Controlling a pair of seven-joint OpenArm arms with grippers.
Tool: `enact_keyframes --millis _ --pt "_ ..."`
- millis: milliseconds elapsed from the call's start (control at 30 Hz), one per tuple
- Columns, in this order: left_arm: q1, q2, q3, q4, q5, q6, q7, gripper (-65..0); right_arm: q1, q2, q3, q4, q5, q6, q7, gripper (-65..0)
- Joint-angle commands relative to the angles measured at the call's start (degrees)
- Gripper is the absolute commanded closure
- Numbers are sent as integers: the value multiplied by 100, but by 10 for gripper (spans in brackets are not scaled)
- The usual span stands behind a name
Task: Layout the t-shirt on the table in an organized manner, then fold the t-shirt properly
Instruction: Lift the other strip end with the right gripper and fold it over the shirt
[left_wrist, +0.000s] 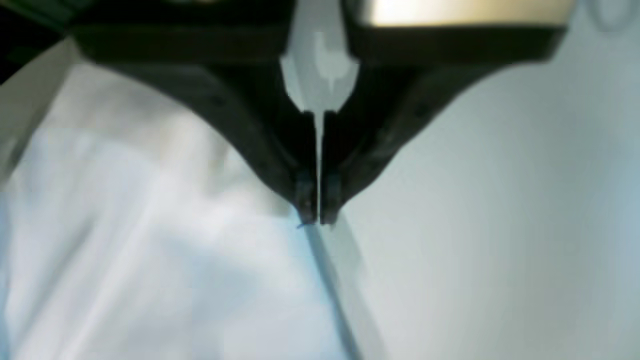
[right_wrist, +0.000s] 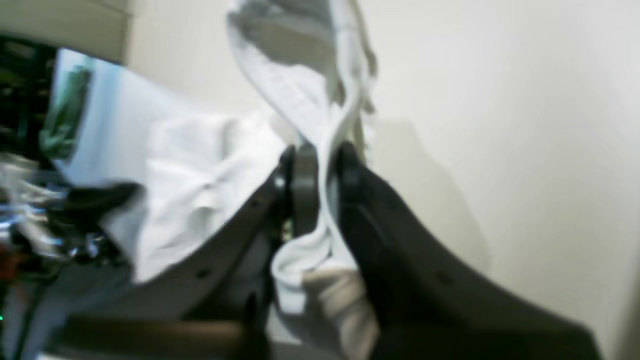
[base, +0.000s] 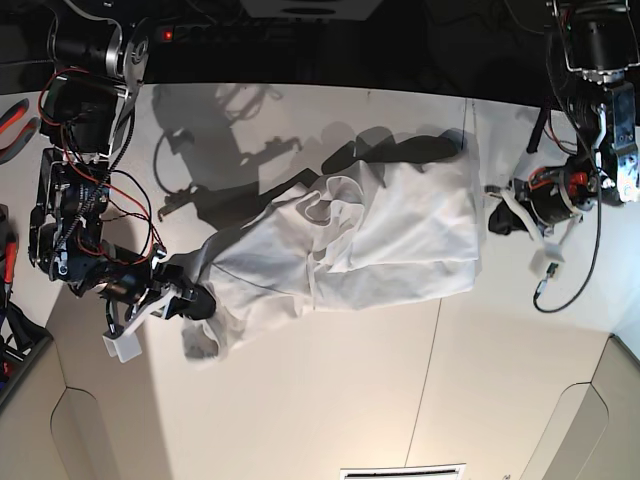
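Currently the t-shirt lies crumpled across the desk. Right gripper has its fingers clamped on a bunched fabric edge; left gripper has its fingers together, apparently pinching nothing. Carry the held end over toward the shirt's middle to fold it.

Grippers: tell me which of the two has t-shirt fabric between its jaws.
The right gripper, at the base view's left: a white fold of the t-shirt runs between its jaws. The left gripper is shut beside the shirt's edge with nothing visibly pinched.
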Motion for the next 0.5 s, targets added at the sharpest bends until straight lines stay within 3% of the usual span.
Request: enact_keyframes --millis 0,200,267,467 --pt "48 -28 11 0 -83 -20 -144 -13 136 -151 -11 208 299 48 -83 0" --pt "286 437 120 -195 -149 -22 -181 -13 -144 -1250 -382 573 466 50 -289 0" --pt "267 588 120 -192 -149 -26 -181 -13 -275 -1250 -984 573 356 46 -42 0" --pt "258 632 125 -192 -192 -44 -186 -13 -461 -1257 -2446 570 -785 -264 715 0"
